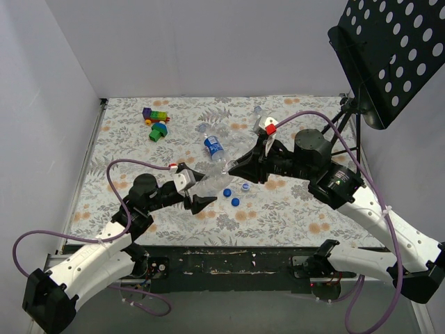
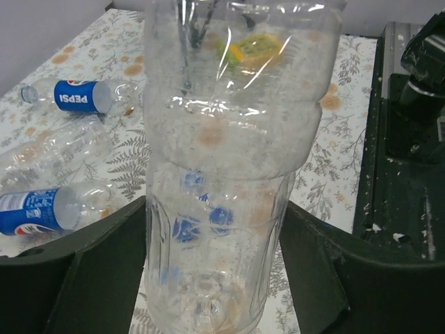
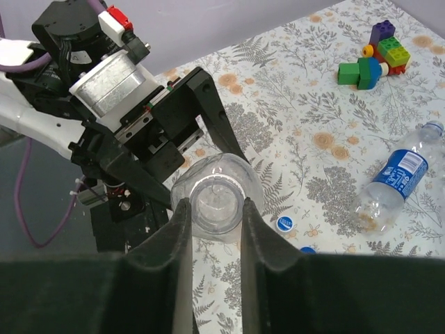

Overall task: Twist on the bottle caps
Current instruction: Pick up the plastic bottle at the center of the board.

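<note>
My left gripper [image 1: 198, 186] is open around a clear unlabelled bottle [image 1: 214, 182] held off the table; in the left wrist view the bottle [image 2: 222, 139] fills the gap between my dark fingers [image 2: 90, 271]. My right gripper [image 1: 230, 169] meets the bottle's top end. In the right wrist view its fingers [image 3: 181, 229] press on both sides of the clear, uncapped neck. Loose blue caps [image 1: 235, 202] lie on the table just below the bottle. A Pepsi bottle [image 1: 214, 147] lies further back.
Toy blocks [image 1: 156, 122] sit at the back left. A black music stand [image 1: 389, 56] overhangs the back right. Two Pepsi bottles [image 2: 76, 95] and a crinkled clear one [image 2: 49, 149] lie on the floral cloth. A blue cap [image 3: 284, 223] lies near my right fingers.
</note>
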Robot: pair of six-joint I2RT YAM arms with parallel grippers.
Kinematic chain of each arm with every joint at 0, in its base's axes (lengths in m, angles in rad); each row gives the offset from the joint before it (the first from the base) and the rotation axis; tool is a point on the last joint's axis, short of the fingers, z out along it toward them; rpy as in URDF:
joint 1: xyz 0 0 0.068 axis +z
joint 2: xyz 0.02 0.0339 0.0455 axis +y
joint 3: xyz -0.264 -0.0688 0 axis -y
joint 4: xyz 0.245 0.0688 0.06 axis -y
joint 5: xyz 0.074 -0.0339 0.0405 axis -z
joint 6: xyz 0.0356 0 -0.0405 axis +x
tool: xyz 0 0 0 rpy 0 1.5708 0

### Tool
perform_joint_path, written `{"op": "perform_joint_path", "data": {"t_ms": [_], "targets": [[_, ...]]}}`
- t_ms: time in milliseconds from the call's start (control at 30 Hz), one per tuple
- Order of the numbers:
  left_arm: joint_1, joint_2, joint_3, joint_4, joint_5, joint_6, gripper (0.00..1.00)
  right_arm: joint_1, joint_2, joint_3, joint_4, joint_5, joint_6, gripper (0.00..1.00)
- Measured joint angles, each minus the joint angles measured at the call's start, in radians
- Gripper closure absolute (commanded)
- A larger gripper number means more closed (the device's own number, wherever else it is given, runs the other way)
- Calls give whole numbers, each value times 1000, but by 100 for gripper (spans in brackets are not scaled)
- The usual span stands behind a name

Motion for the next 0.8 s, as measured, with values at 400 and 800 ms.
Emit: {"op": "perform_joint_path", "data": {"t_ms": [400,800], "targets": [[-3,-21,90,-130,23,32,2,9,-22,-15,-9,49,-48,99],[-3,117,274,-226,37,81,2,9,-6,-59,1,114,-96,99]]}}
